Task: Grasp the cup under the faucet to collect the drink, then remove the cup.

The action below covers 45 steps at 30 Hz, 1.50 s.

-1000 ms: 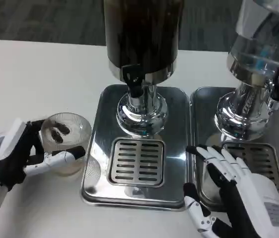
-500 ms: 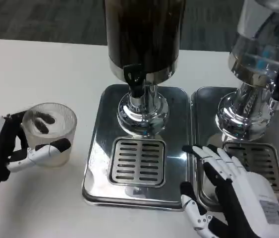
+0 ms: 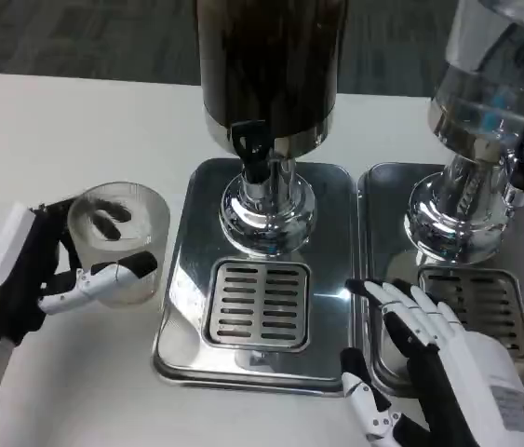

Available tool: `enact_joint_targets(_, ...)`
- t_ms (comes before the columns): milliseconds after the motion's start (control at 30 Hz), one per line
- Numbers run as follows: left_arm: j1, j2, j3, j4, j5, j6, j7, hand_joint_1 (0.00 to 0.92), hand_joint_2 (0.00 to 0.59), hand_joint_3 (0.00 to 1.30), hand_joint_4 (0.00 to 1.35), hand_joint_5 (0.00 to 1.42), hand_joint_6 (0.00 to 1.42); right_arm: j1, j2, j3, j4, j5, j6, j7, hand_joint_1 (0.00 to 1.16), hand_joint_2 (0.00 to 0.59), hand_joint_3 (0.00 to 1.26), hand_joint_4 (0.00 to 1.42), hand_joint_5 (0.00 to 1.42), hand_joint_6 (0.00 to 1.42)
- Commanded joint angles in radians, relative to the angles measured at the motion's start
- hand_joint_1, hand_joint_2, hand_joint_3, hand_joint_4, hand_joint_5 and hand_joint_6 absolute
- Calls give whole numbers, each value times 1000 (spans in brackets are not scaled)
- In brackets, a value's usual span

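The left hand (image 3: 20,279) is wrapped around the clear cup (image 3: 119,244), thumb across the near wall and dark fingers showing through the plastic on the far side, so the cup is held. It sits over the white counter (image 3: 57,130), just left of the steel drip tray (image 3: 262,279) and well short of the black faucet (image 3: 250,149) under the dark drink dispenser (image 3: 269,65). Whether its base rests on the counter or hangs just above it cannot be told. The cup looks empty, so the filling is judged not yet done. The main risk is in carrying it right: the tray has a raised rim, and a cup slid low could catch on that lip and tip or twist out of the fingers. The thin wall may also flex under a firm squeeze, loosening the hold. If the cup stops off-centre over the slotted grate (image 3: 259,303), the stream would hit the rim or the fingers and splash onto the tray. The faucet hangs low, so a cup brought in too high could knock the spout. The right hand (image 3: 438,363) lies with fingers spread and holding nothing, at the near edge between this tray and the neighbouring tray (image 3: 373,186) under the clear dispenser (image 3: 494,84); if it reaches for the tap lever while the cup moves in, the two hands could crowd each other.
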<state>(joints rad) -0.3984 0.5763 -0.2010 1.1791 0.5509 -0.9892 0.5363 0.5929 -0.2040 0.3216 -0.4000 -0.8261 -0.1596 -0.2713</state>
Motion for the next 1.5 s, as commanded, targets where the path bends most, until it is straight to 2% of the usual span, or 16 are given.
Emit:
enact_joint_targets(33, -37, -28, -6, -21, -13, -26, -19, 392, 132, 724, 779, 1051, 1356, 15, 12, 5, -19, -3, -6, -21, 314, 463, 197, 141, 81, 47)
enact_joint_targets(533, -85, -91, -60, 0, 3, 8, -81, 399, 128, 724, 779, 1051, 1340, 51, 39, 11, -64, -9, -3, -26, 315, 463, 197, 142, 85, 47)
enact_joint_targets(767, -112, -142, -75, 25, 3, 49, -138, 394, 130, 724, 779, 1041, 1323, 74, 50, 9, -81, 7, -3, -29, 315, 463, 197, 142, 85, 47)
enact_joint_targets(933, -122, -162, -91, 31, 2, 61, -173, 389, 130, 720, 772, 1028, 1307, 82, 56, 13, -88, 4, 0, -31, 315, 463, 198, 142, 85, 47)
enact_joint_targets(1300, -140, -157, -159, 29, 45, 92, -178, 363, 131, 664, 699, 961, 1250, 76, 65, 15, -83, 6, 0, -25, 316, 463, 200, 142, 95, 47)
enact_joint_targets(1500, -139, -139, -178, 24, 46, 85, -198, 277, 114, 608, 618, 851, 1162, 54, 67, 17, -75, 12, 1, -18, 316, 463, 200, 142, 98, 48)
